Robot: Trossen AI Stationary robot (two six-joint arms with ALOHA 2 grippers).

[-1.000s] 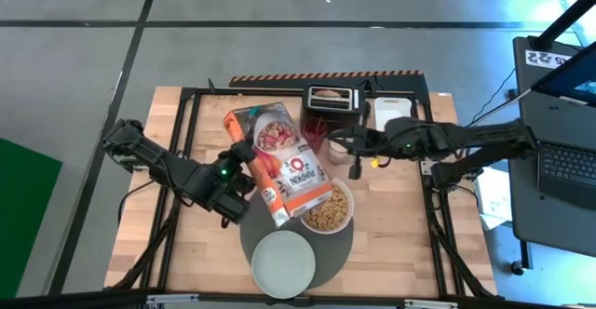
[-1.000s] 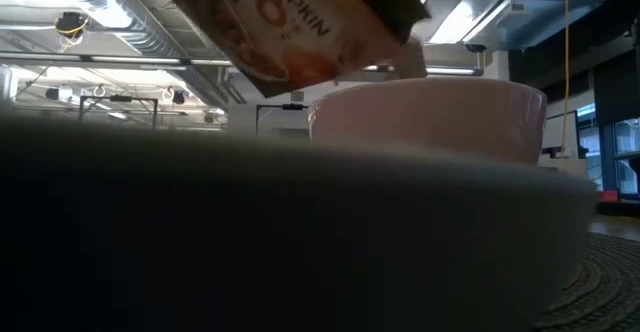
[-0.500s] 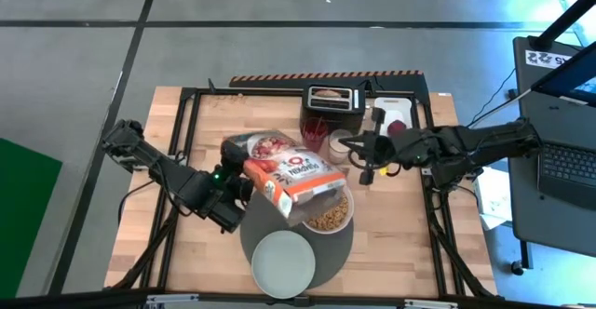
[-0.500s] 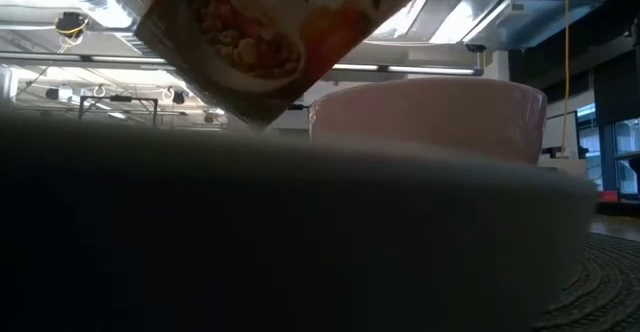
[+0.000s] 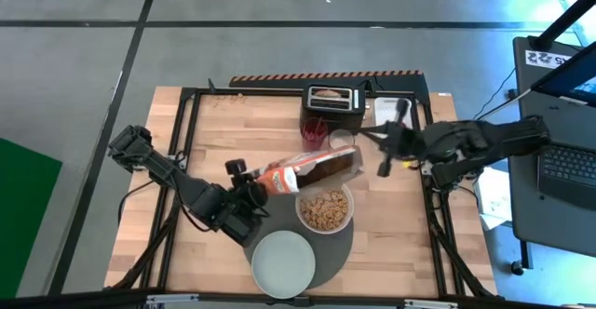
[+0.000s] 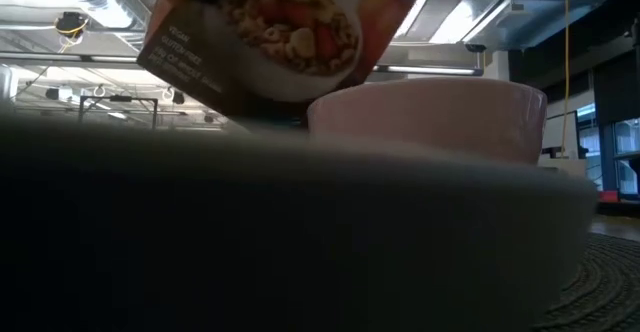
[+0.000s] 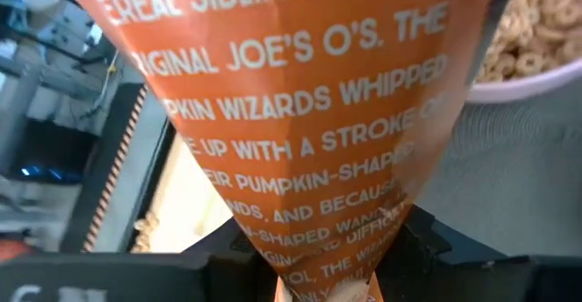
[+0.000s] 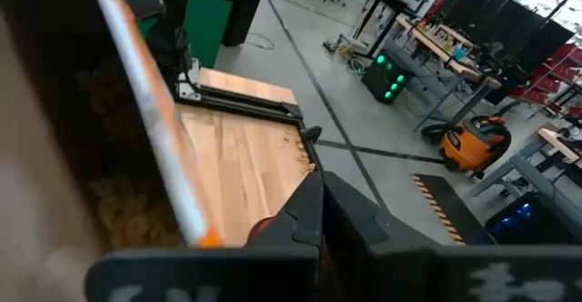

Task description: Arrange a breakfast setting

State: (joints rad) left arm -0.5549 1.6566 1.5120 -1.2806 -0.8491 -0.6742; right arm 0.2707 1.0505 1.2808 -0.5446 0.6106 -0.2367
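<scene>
An orange cereal box (image 5: 312, 169) hangs on its side above the far rim of the white bowl (image 5: 324, 210), which holds cereal. My left gripper (image 5: 253, 190) is shut on the box's closed end. The box's open end (image 5: 355, 160) points toward the table's right. The bowl stands on the round dark-grey placemat (image 5: 303, 242), with the pale green plate (image 5: 282, 264) at its near side. My right gripper (image 5: 383, 164) hovers shut with nothing in it, right of the box's open end. The low view shows the box (image 6: 270, 32) above the bowl (image 6: 430, 117). My left gripper pinches the box's closed end (image 7: 318, 247) between its two fingers (image 7: 227, 252), one on each broad face. The cardboard narrows in where the fingers meet it. The fingers come from the table's left, slanting down, along the box. The box is lifted clear, lying nearly level over the bowl.
At the table's far edge stand a black toaster (image 5: 333, 104) and a white tray (image 5: 391, 114). A red cup (image 5: 315, 132) and a clear glass (image 5: 341, 141) stand just beyond the box. Bare wood lies left of the placemat and right of the bowl.
My left gripper has rolled, turning the box from broad face up onto its narrow side, and has sunk a little toward the bowl. My right gripper, shut all along, has drawn back from the box's open end toward the table's right edge.
</scene>
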